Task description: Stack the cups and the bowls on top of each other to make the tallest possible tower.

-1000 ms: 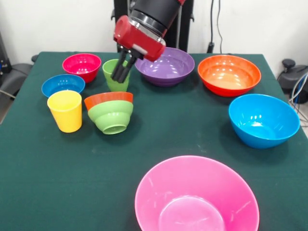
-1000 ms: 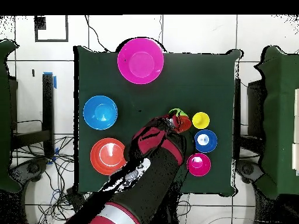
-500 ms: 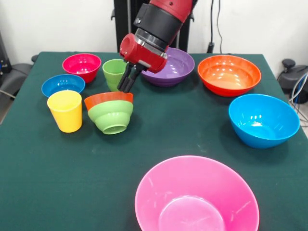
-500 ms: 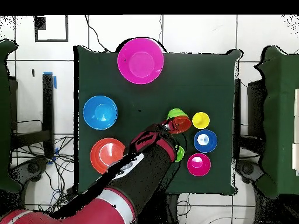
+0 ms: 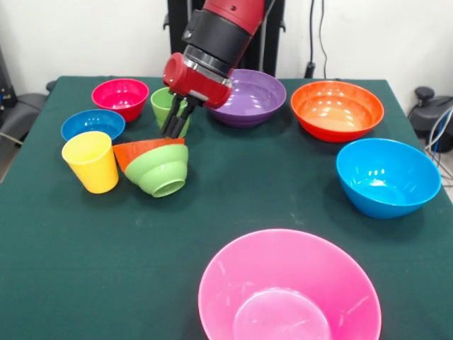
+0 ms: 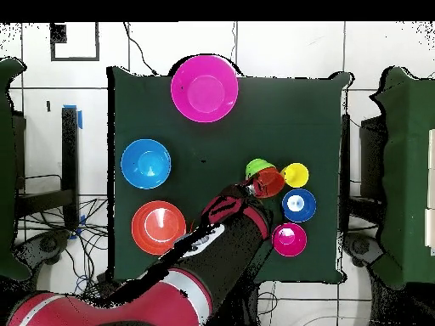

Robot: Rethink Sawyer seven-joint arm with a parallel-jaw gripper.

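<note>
Since the earlier frame the nested orange-red bowl (image 5: pixel 145 150) and small green bowl (image 5: pixel 161 170) have tipped against the yellow cup (image 5: pixel 90 161), and the claw (image 5: pixel 172 128), fingers pressed together at the orange-red rim, may roll the pair over.

the arm (image 5: pixel 225 21) is built of rounded sections in two colours: a glossy red shell above, then a wide black cylindrical segment ringed at its lower end by a thin bright metal band. below that band sits a boxy red wrist block (image 5: pixel 190 79) with softened corners and a shiny plastic finish that catches the room light. from its underside come the gripper (image 5: pixel 174 120) parts, slim, dark and matte, narrow as rods. seen from overhead, the arm (image 6: pixel 170 293) reads as a long thick limb, red near the base and at the wrist, black along the middle, with a pale grey patch along its side.
</note>
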